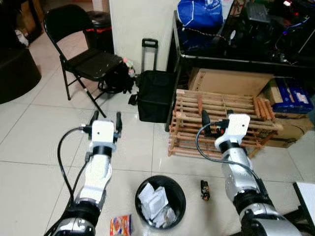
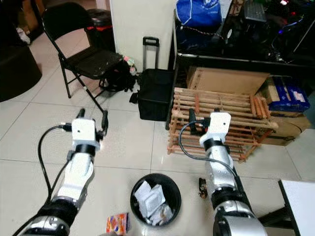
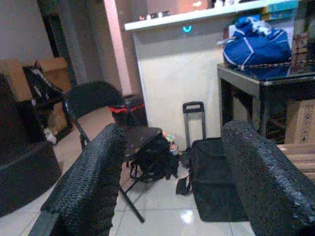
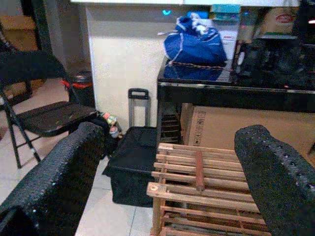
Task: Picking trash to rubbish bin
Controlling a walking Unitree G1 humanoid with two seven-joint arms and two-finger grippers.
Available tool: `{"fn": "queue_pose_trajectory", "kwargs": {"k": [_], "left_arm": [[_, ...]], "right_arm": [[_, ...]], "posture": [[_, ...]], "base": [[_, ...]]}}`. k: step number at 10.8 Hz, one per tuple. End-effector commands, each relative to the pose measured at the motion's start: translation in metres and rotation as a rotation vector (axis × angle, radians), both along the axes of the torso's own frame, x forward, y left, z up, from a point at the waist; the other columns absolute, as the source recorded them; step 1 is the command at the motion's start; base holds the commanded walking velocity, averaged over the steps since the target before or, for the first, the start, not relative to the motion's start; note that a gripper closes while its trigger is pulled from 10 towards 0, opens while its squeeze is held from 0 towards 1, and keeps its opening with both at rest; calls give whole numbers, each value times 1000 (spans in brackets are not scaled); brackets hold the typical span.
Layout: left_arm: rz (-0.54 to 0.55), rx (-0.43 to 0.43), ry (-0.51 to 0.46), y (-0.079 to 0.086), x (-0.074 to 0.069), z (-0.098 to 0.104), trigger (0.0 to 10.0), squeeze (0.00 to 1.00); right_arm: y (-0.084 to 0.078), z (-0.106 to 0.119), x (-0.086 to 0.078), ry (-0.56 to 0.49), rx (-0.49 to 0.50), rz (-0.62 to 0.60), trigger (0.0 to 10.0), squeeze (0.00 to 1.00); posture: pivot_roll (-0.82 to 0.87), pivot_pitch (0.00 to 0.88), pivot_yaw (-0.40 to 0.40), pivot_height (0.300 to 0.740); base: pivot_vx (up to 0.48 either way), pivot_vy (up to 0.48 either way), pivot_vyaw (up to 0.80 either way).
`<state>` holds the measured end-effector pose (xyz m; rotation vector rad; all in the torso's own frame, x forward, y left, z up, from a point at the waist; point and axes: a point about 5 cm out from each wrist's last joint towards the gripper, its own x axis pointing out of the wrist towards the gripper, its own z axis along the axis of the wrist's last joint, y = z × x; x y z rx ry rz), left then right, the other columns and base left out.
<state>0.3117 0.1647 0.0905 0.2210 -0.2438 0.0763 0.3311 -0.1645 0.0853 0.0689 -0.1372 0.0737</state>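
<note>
Left eye view: both arms are reaching forward at chest height, left gripper (image 1: 105, 118) and right gripper (image 1: 216, 118) spread wide and carrying nothing, likely readying. Below, a black rubbish bin (image 1: 160, 200) is holding crumpled paper; a small dark wrapper (image 1: 204, 190) and an orange packet (image 1: 121, 225) are lying just beside it.
</note>
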Motion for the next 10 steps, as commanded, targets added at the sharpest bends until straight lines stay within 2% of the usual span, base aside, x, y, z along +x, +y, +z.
{"fn": "queue_pose_trajectory", "kwargs": {"k": [1,10], "left_arm": [[-10,4,1,-4,1,1,10000,0],[-50,70,0,-11,3,7,10000,0]], "right_arm": [[-5,-4,-3,17,0,-7,10000,0],[-1,-6,-3,28,-3,2,10000,0]], "posture": [[21,14,-56,740],[22,16,-49,740]], "base": [[0,0,-800],[0,0,-800]]}}
